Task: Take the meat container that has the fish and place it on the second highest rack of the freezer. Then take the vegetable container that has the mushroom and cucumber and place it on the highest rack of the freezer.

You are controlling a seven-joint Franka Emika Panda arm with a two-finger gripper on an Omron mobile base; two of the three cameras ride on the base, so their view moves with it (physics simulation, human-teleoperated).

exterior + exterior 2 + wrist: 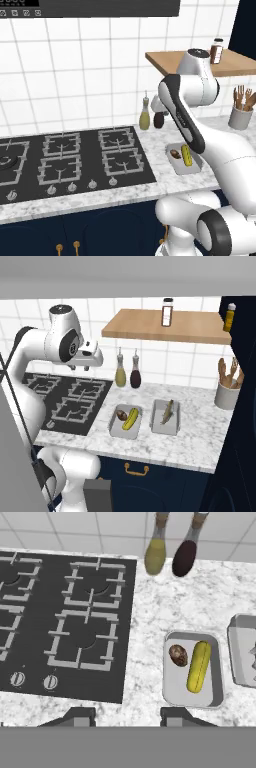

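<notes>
The meat container (pixel 165 418) is a grey tray on the marble counter with the slim fish (pixel 168 411) lying in it. To its left sits the vegetable container (pixel 125 422), which holds the dark mushroom (pixel 121 415) and the yellow-green cucumber (pixel 131 419). The hand view looks down on that container (pixel 192 669) with its mushroom (pixel 178 655) and cucumber (pixel 198 666), and the meat container's corner (pixel 242 657) shows at the right edge. My gripper (pixel 80 368) hangs high over the stove's right edge, left of both trays, open with nothing between its fingers (pixel 175 714). The freezer's racks are out of view.
The black gas stove (pixel 70 398) lies left of the trays. An oil bottle (pixel 120 373) and a dark bottle (pixel 135 373) stand by the tiled wall. A wooden shelf (pixel 170 326) juts out above, and a utensil holder (pixel 227 393) stands at the far right. A flat grey panel (pixel 10 456) rises at the left.
</notes>
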